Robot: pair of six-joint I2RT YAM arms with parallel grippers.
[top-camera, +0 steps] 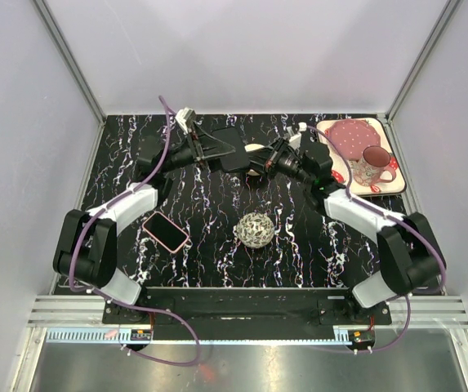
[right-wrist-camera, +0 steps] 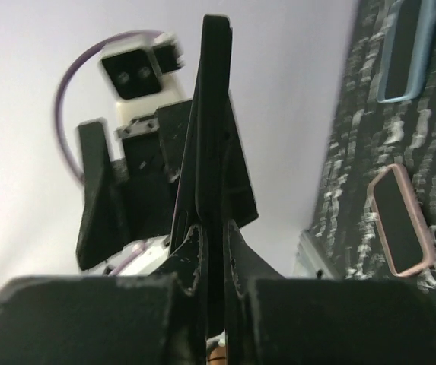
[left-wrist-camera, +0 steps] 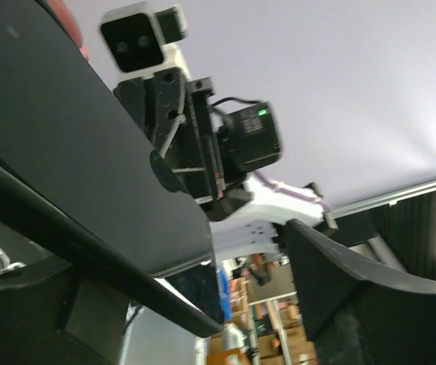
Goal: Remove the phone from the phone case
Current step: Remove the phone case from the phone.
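A black phone in its black case [top-camera: 232, 153] is held in the air above the back middle of the table, between both grippers. In the right wrist view it stands edge-on [right-wrist-camera: 214, 129], and my right gripper [right-wrist-camera: 211, 228] is shut on its lower edge. I cannot tell the case from the phone. In the left wrist view the same slab [left-wrist-camera: 73, 152] lies flat against one finger of my left gripper [left-wrist-camera: 252, 281]. Its jaws stand wide apart, and the other finger [left-wrist-camera: 354, 289] is clear of the slab. In the top view my left gripper [top-camera: 211, 149] and right gripper [top-camera: 266, 160] face each other.
A pink-cased phone [top-camera: 166, 231] lies on the marbled table at front left and also shows in the right wrist view [right-wrist-camera: 400, 228]. A blue-rimmed case [right-wrist-camera: 406, 53] lies beyond it. A crumpled ball [top-camera: 256, 229] sits mid-table. A tray [top-camera: 394, 153] with red cloth and a mug [top-camera: 372, 166] is at back right.
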